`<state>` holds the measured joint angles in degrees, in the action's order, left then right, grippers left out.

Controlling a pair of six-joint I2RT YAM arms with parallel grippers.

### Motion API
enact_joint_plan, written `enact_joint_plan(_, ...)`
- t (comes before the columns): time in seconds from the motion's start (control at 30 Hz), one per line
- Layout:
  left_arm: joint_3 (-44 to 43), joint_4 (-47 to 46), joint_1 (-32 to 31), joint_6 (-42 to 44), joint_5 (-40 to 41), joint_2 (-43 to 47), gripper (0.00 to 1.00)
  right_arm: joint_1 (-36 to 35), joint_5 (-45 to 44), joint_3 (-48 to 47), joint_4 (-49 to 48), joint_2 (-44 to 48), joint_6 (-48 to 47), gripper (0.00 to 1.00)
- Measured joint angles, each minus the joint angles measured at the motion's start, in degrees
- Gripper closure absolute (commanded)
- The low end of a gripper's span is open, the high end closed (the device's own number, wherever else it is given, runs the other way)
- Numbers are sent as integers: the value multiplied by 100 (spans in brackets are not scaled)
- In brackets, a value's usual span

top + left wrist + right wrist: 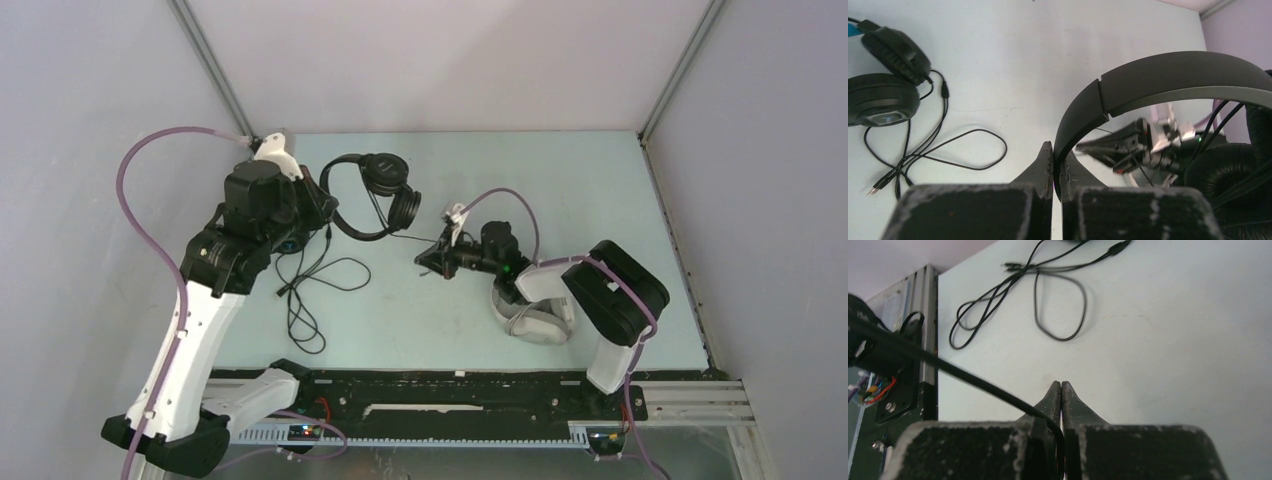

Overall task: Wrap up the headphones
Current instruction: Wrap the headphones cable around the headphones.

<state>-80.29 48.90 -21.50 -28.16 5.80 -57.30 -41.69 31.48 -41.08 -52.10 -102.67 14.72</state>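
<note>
In the left wrist view my left gripper (1057, 150) is shut on the headband of the small thin black headphones (1173, 75), which hang lifted above the table; from above that gripper (328, 207) sits at the band's left curve, and the earcups (385, 180) are to its right. My right gripper (1061, 385) is shut on the thin black cable (948, 367) of these headphones, which runs down between the fingers. From above, my right gripper (422, 262) is right of the earcups. The bulky black headphones (883, 75) lie flat with their cable (310, 295) loose. The white headphones (535, 322) lie under the right arm.
Grey cage walls close in the table on three sides. A black base rail (450, 395) runs along the near edge, and an aluminium rail with wiring (923, 340) lies along that edge too.
</note>
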Motion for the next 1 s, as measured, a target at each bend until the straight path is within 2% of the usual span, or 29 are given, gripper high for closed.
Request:
enact_joint_plan(0.1,0,-68,144,417,-627,-7,100,446,223,-4,-212,20,66,100)
enact_joint_plan(0.17,0,-70,151,793,-920,-20,100,717,382,-87,13,96,125,100)
enact_joint_plan(0.4,461,-330,98,2337,-1408,79,100,1178,994,-1484,2236,529,133,100)
enact_joint_plan(0.5,813,-479,-57,3045,-1357,205,100,1233,1351,-1902,3132,822,140,100)
enact_joint_plan(0.67,1196,-769,-894,4553,-695,374,100,1211,2098,-2640,5005,1113,131,100)
enact_joint_plan(0.77,1283,-977,-1027,5182,-579,374,100,1204,2382,-2918,5921,1235,164,100)
enact_joint_plan(1.0,1587,-1342,-1292,6203,-243,389,100,1202,3021,-3252,6806,1519,682,100)
